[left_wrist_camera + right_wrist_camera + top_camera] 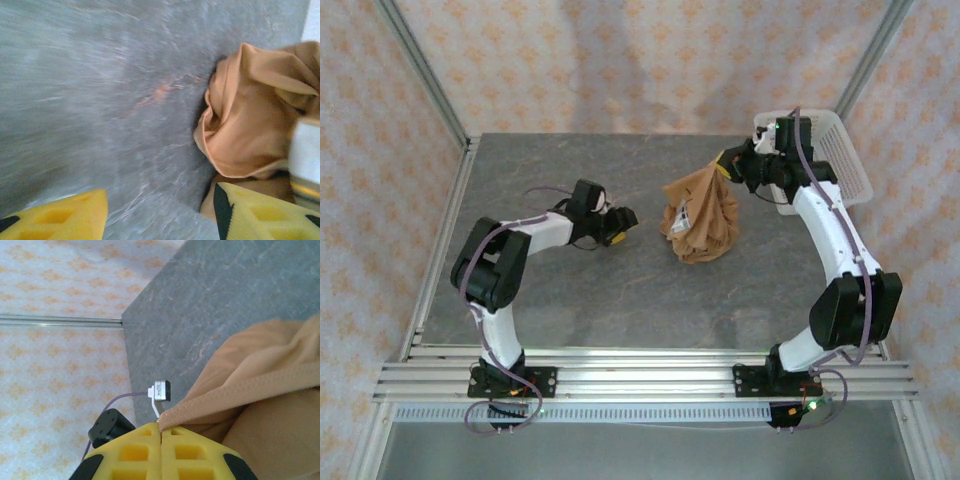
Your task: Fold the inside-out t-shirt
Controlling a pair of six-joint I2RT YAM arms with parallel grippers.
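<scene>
The inside-out t-shirt (700, 225) is a bunched tan cloth. Its top is lifted by a corner and its lower part rests in a heap on the grey table (570, 290). My right gripper (727, 164) is shut on a stitched hem of the t-shirt (260, 390), and its yellow fingers (161, 429) meet with the cloth edge pinched between them. My left gripper (623, 222) stands open low over the table, just left of the heap. In the left wrist view bare table lies between the left gripper's (160, 215) fingers. Folds of the t-shirt (250, 125) lie right beside its right finger (260, 212).
A white mesh basket (840, 160) stands at the table's back right corner, behind the right arm. Patterned walls and metal frame posts close the table in. The table's left edge (125, 355) runs close to the left arm's elbow.
</scene>
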